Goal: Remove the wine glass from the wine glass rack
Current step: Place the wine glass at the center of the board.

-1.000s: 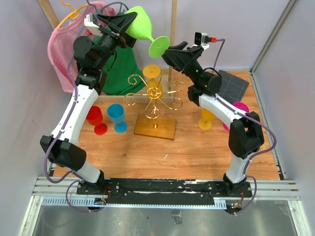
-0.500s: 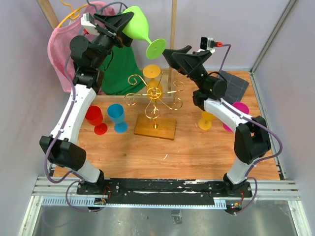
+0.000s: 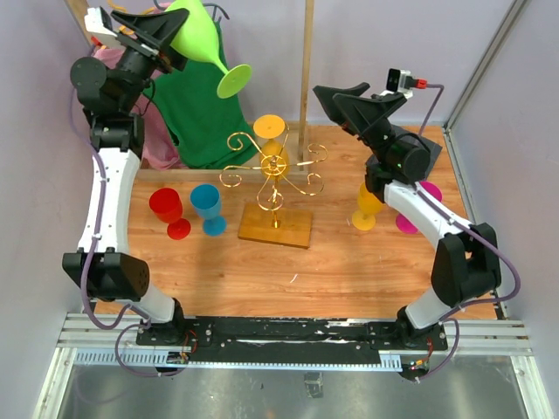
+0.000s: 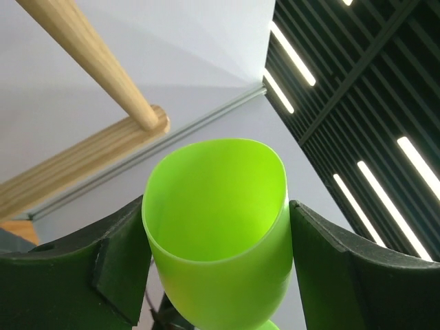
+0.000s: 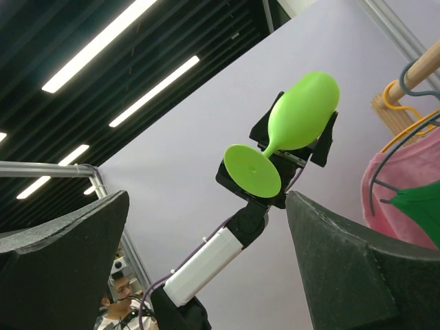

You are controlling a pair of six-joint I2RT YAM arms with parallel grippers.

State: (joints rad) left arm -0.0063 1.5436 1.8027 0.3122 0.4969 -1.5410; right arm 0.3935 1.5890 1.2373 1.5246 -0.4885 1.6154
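1. Top view: left arm reached high at back left, its gripper [image 3: 179, 35] clamped on the green glass [image 3: 203, 39], foot angled down toward the rack [image 3: 272, 175] but well clear of it. Only this view showed the rack, mid-table. Right gripper [image 3: 339, 96] was raised at back right, apart from the glass.
2. Left wrist: up close, both fingers [image 4: 117, 268] pressed the bowl's sides, its mouth facing the camera.
3. Right wrist: fingers [image 5: 62, 261] spread wide, nothing between; beyond them, the glass hung in the left gripper's hold.
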